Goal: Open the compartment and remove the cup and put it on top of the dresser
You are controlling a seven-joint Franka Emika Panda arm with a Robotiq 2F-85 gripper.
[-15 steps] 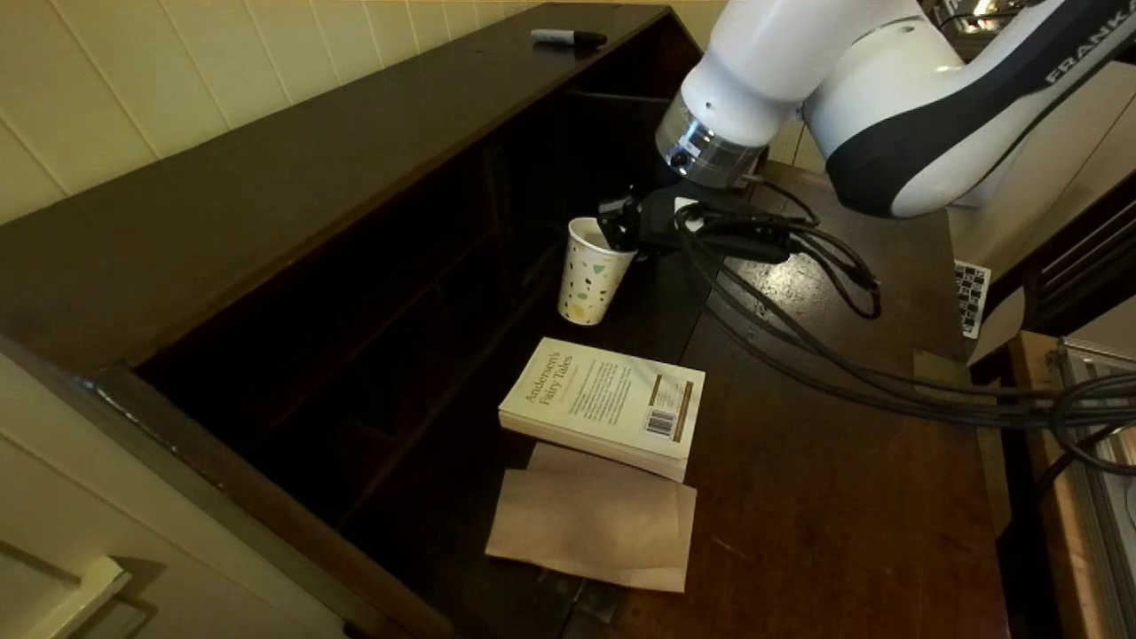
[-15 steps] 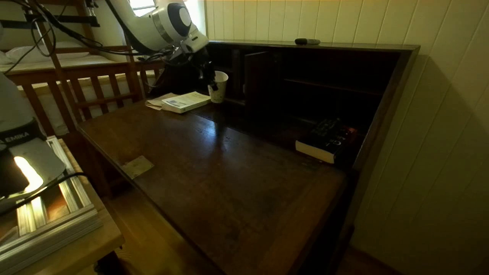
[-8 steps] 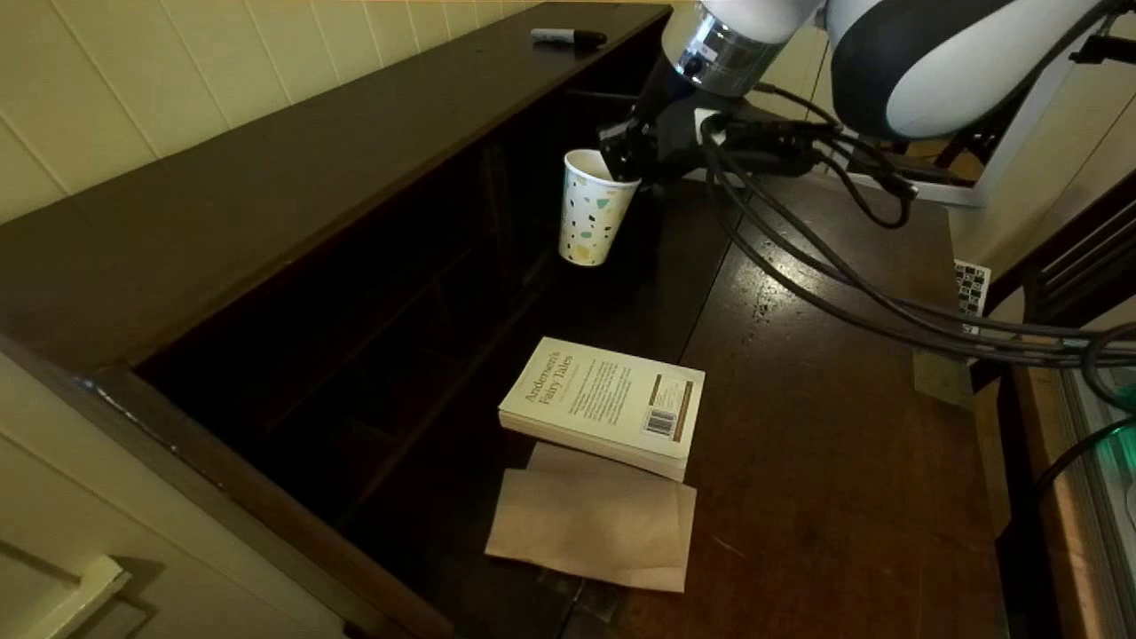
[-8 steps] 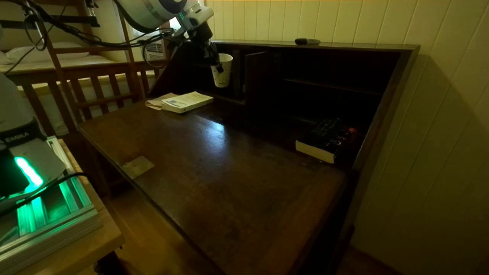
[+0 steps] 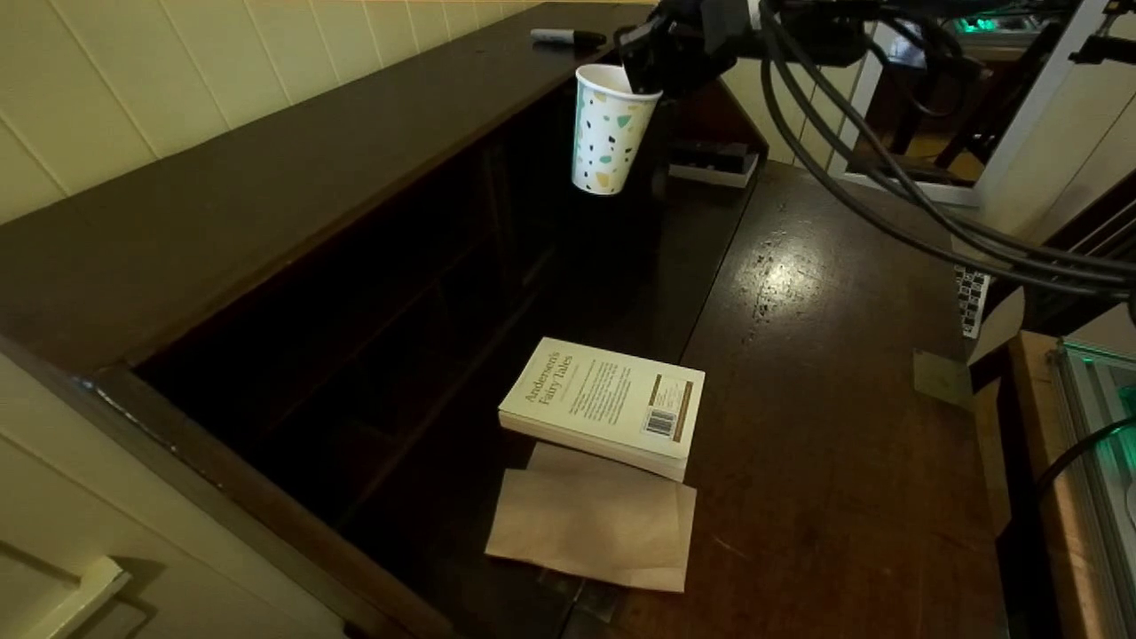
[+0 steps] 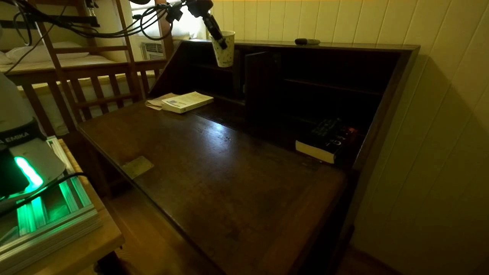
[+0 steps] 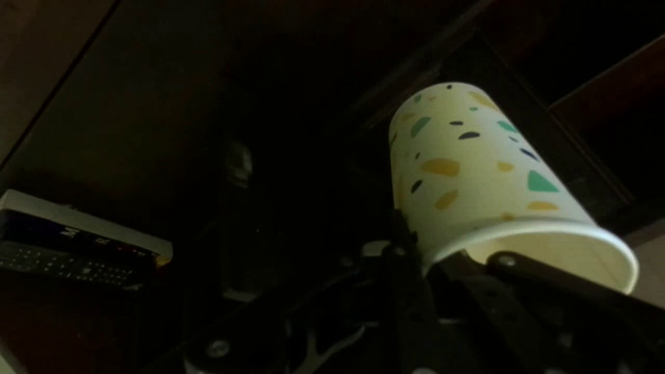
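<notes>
The white cup (image 5: 612,142) with coloured specks hangs slightly tilted in the air, and also shows in an exterior view (image 6: 225,58) and the wrist view (image 7: 473,171). My gripper (image 5: 641,87) is shut on the cup's rim, one finger inside and one outside, as the wrist view (image 7: 423,254) shows. The cup is in front of the pigeonholes, with its rim above the front edge of the dresser's flat top (image 5: 311,177) and its base below it in an exterior view. The compartment's little door (image 6: 256,82) stands open. The compartment's inside is too dark to see.
A marker (image 5: 568,37) lies on the dresser top. A white book (image 5: 612,404) and brown paper (image 5: 595,524) lie on the desk surface. A thick black book (image 6: 326,139) lies at the dresser's far end. Loose cables (image 5: 887,186) hang from the arm.
My gripper has lifted the cup from low over the desk surface up to about the height of the dresser top. The cup stays in its grip. The books, paper and marker have not moved.
</notes>
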